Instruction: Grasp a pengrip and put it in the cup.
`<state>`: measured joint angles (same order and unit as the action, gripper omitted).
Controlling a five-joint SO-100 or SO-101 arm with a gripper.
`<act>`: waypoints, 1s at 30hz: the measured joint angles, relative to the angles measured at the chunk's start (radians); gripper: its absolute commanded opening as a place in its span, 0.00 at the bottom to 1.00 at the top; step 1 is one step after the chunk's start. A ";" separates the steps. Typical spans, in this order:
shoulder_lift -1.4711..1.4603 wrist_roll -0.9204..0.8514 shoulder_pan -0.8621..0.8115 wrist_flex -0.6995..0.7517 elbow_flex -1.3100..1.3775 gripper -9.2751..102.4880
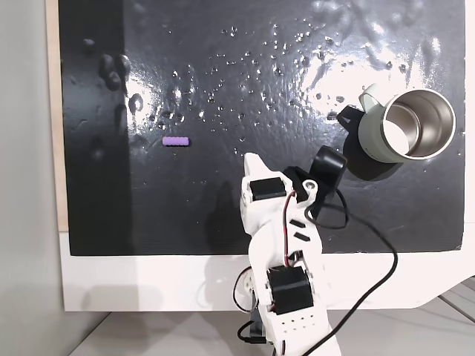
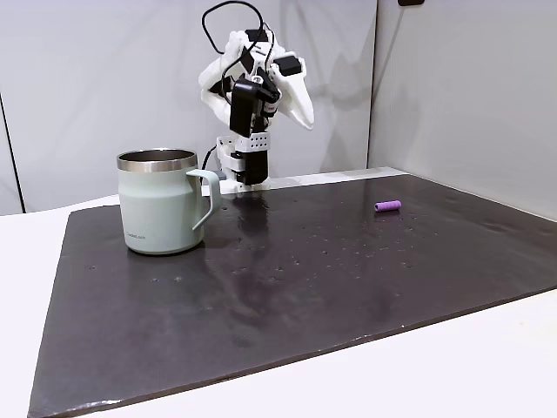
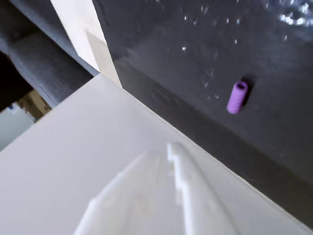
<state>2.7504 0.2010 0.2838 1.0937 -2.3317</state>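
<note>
The purple pengrip (image 1: 176, 141) lies on its side on the black mat, left of centre in a fixed view, and far right in another fixed view (image 2: 388, 205). The sage-green cup (image 1: 408, 126) stands upright at the mat's right side, its steel inside showing nothing in it; it also appears (image 2: 161, 205) with its handle turned toward the mat's middle. My gripper (image 1: 252, 159) is raised over the mat's near edge on the folded arm (image 2: 306, 117), well apart from both. In the wrist view its white fingers (image 3: 161, 156) lie together, blurred, with the pengrip (image 3: 237, 97) ahead and to the right.
The black mat (image 1: 223, 215) is glossy and speckled with small droplets or bumps. It rests on a white table (image 1: 148, 282), whose edge runs close behind the arm's base. Red and black cables (image 1: 371, 282) loop beside the arm.
</note>
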 measured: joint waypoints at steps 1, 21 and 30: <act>-0.052 0.025 0.025 0.020 0.057 0.10; -0.919 0.388 0.186 0.305 0.778 0.26; -1.166 0.437 0.247 0.304 0.874 0.26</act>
<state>1.5846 0.6381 0.5308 1.3975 -1.4573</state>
